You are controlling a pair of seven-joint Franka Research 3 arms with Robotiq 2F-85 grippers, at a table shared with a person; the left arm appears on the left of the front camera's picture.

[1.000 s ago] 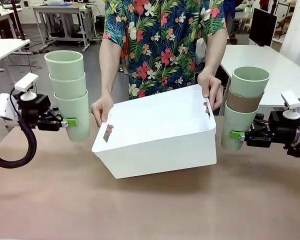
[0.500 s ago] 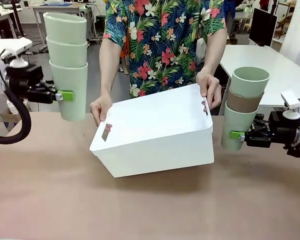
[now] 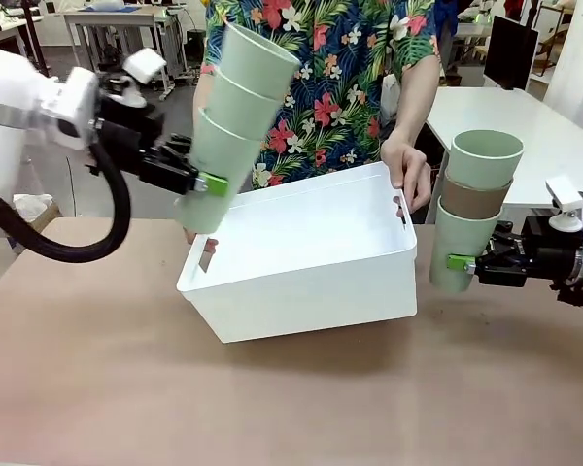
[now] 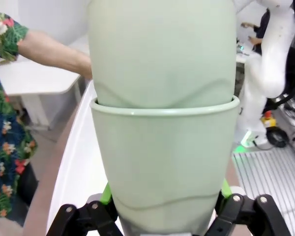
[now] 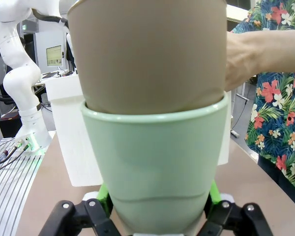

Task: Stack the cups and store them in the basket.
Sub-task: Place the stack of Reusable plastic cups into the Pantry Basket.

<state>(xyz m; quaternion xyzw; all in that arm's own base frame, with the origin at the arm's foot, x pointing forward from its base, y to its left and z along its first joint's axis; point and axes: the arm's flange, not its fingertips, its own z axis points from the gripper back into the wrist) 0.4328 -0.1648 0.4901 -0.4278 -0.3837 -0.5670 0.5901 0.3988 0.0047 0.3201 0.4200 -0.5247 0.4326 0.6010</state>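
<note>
My left gripper is shut on the bottom cup of a stack of three mint green cups, tilted to the right above the left end of the white basket. The left wrist view shows that stack close up between the green pads. A person's hands hold the basket tipped toward me by its short ends. My right gripper is shut on a second stack, upright right of the basket: mint cup at the bottom, brown-taupe cup in it, mint cup on top.
The brown table lies bare in front of the basket. White tables stand behind at the right and far left. The person stands at the far edge behind the basket. Another white arm shows in the right wrist view.
My left arm has swung up and to the right with its stack, tilting it over the basket's left end. The basket stayed about where it was. The right arm and its stack stayed still.
</note>
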